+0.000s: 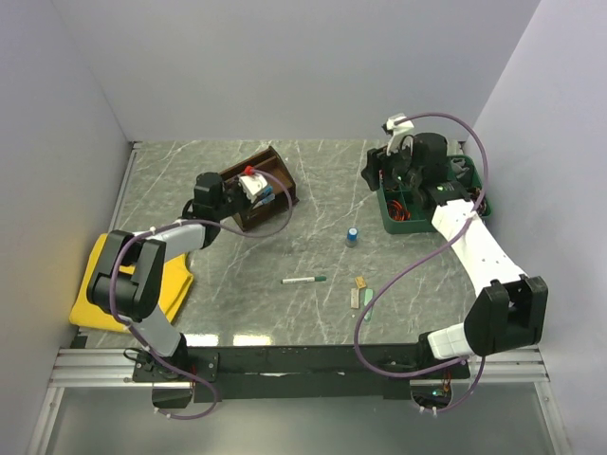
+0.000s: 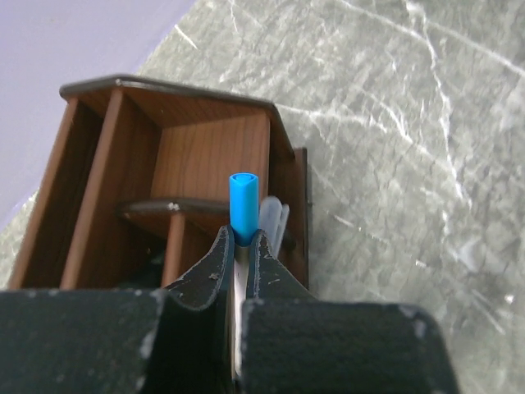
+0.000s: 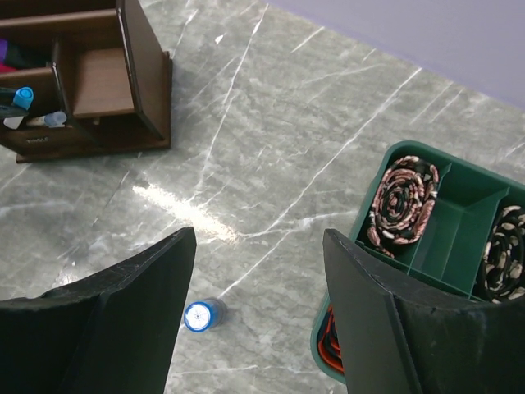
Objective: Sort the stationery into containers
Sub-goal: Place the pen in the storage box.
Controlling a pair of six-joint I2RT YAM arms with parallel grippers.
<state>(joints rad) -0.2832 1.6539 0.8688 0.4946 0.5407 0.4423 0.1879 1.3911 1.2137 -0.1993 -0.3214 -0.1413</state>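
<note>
A dark brown wooden desk organiser (image 1: 270,180) sits in the upper left of the overhead view, on a grey marbled table (image 1: 322,190). The left gripper (image 2: 240,245) is clamped tight on a blue-ended marker (image 2: 243,203), held at the organiser's low front compartments, just beside two pale caps (image 2: 275,217) poking out there; whether its tip is inside cannot be told. At upper right, the right gripper (image 3: 254,275) hangs with jaws spread wide and empty, beside a green divided tray (image 3: 459,209) holding patterned coils (image 3: 402,197). A blue-capped cylinder (image 3: 201,315) stands at centre; a green-capped white pen (image 1: 303,280) and small eraser pieces (image 1: 359,289) lie loose below it
</note>
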